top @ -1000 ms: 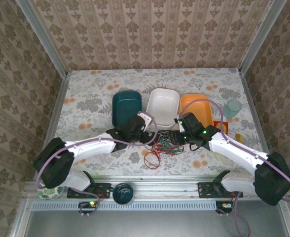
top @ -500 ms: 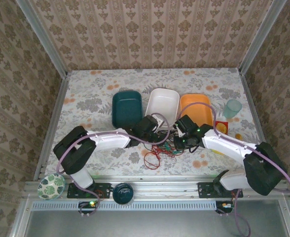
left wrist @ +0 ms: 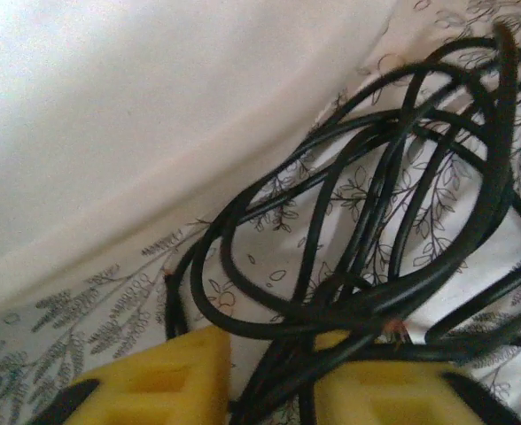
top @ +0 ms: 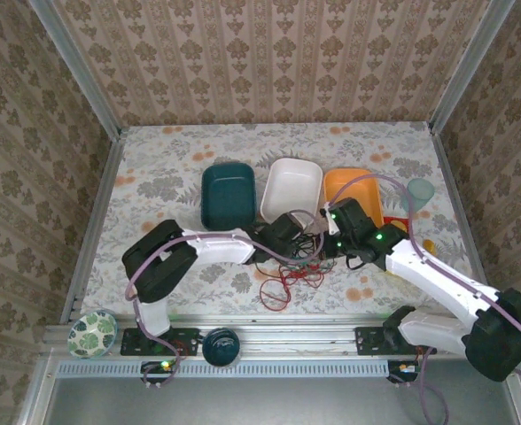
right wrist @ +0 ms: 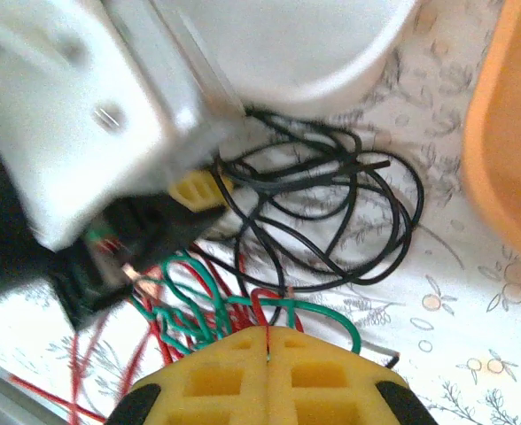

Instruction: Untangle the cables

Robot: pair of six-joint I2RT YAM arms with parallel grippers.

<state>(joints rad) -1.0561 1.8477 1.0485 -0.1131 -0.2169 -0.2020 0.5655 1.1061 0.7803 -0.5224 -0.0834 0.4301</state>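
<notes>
Teal plastic tub, white plastic tub and orange plastic tub are seen just behind the tangled red, green and black cables on the counter. Black loops are between the closing left fingers, and a red strand is pinched by right fingers.

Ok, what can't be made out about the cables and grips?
- Top external: where the cables cross; too thin, left arm and right arm on top.
- Left wrist: how much of the black cable is between the left fingers; bottom edge cuts them.
- Right wrist: whether the shut right fingers hold the red cable or green cable; blurred left arm covers the tangle's left.
</notes>
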